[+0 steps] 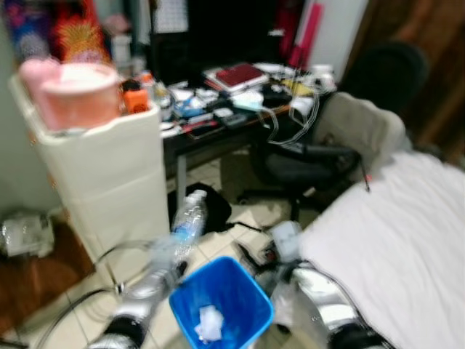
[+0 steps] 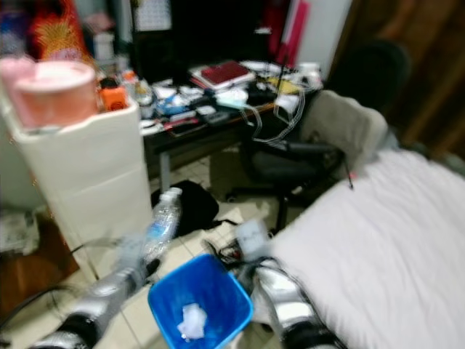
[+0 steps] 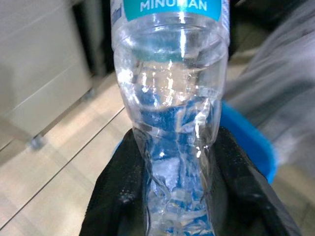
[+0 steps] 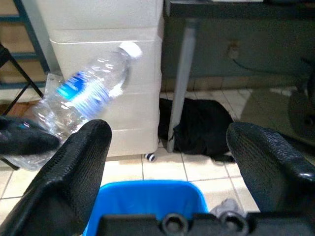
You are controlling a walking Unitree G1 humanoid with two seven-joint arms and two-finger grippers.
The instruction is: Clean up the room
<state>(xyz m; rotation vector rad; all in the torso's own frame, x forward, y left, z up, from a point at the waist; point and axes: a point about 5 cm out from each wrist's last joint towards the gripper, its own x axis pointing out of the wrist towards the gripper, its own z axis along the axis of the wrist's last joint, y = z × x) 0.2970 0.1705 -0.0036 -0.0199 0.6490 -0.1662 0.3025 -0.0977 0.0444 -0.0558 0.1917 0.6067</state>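
While the left gripper clamped its fingers on the crumpled base of a clear plastic bottle, the bottle tilted up just above the rim of the blue bin — a wad of white paper lay inside. The right gripper hung near the bin's other side, jaws wide apart and holding nothing, beside the white bed.

Pale tiled floor underfoot, a white drawer cabinet standing at the left. Beyond it a dark desk piled with clutter, a black office chair pulled up, and a white-sheeted bed at the right.
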